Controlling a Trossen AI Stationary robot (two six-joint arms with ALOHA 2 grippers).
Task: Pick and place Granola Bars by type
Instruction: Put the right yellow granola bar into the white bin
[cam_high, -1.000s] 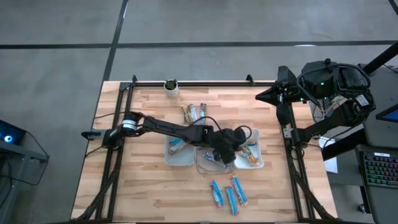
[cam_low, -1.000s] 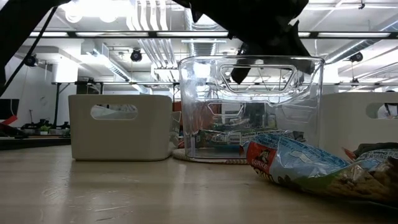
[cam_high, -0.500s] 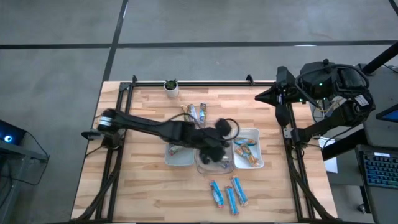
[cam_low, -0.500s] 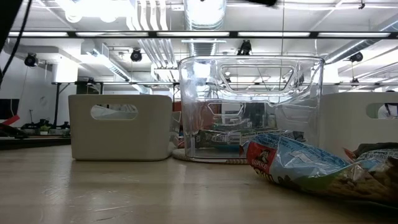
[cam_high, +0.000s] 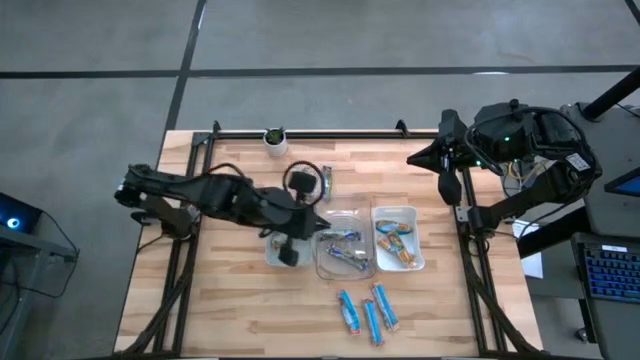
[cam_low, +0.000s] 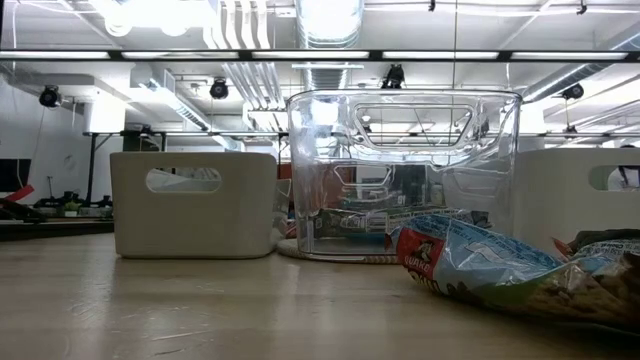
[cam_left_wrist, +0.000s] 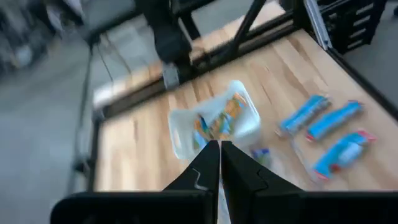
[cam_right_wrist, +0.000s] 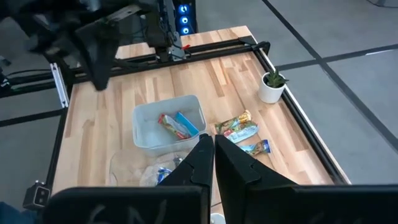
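the left gripper (cam_left_wrist: 219, 149) has its fingers pressed together on nothing, hanging above the left white tray (cam_high: 272, 258) in the row of three. the right gripper (cam_right_wrist: 213, 146) is likewise closed and empty, parked high over the table's far right corner. outward lie the granola bars: loose ones (cam_high: 324, 179) near the far side, three blue bars (cam_high: 366, 309) at the near edge, others sorted in the clear middle tray (cam_high: 345, 268) and right white tray (cam_high: 417, 222). the bars look light, with slick crinkly wrappers over a stiff core; a pinch across the narrow middle seems safest, since the crimped ends would likely slip.
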